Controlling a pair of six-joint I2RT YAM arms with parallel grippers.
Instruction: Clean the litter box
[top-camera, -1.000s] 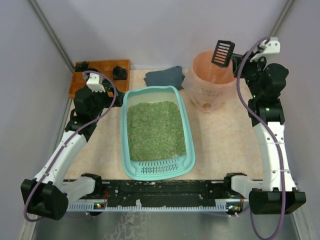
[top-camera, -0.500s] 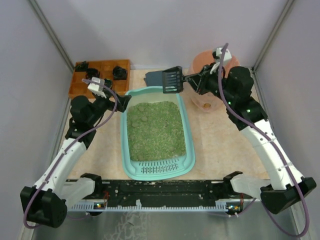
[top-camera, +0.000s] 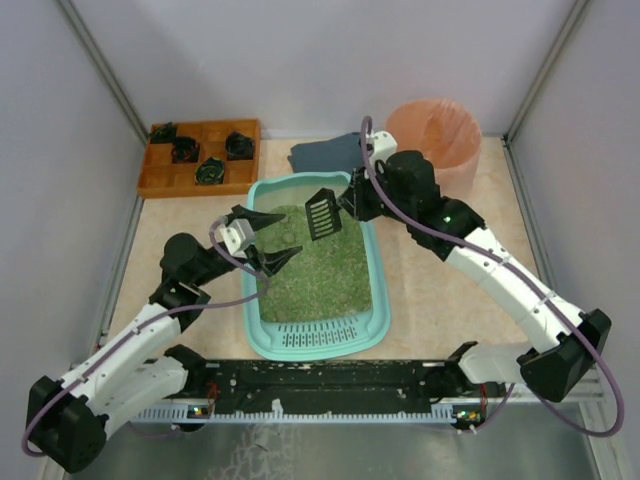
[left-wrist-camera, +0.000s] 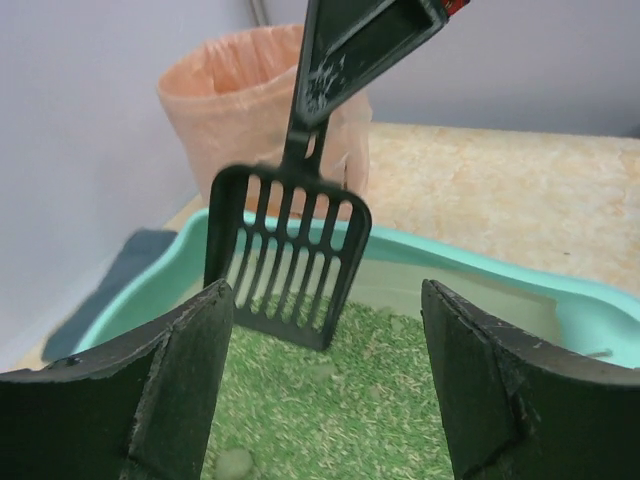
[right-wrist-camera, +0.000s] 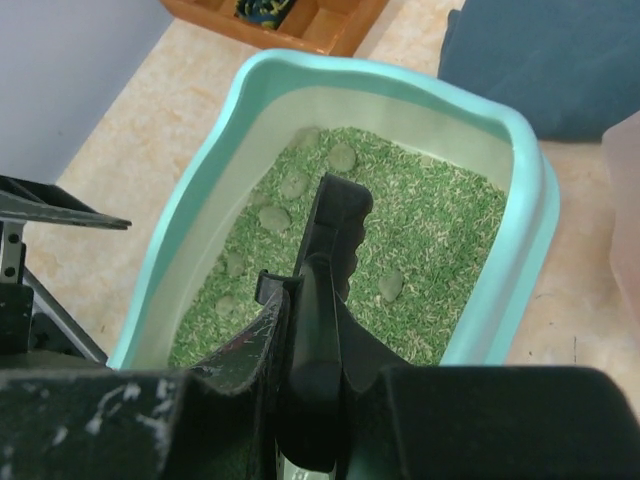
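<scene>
Scoop (top-camera: 322, 213) swung from bin (top-camera: 432, 135) over litter box (top-camera: 316, 338); right hand (top-camera: 348, 203) clamps it, left hand (top-camera: 285, 235) spread.

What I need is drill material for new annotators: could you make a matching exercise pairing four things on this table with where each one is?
Things
1. black slotted plastic scoop
2. round bin lined with a pink bag
3. brown wooden compartment tray
4. dark blue-grey folded cloth

Places
A. far left corner of the table
B. held by the right gripper over the green litter in the light teal plastic litter box
C. far right corner
D. just behind the litter box's far end

Pairs: 1-B, 2-C, 3-A, 4-D
</scene>
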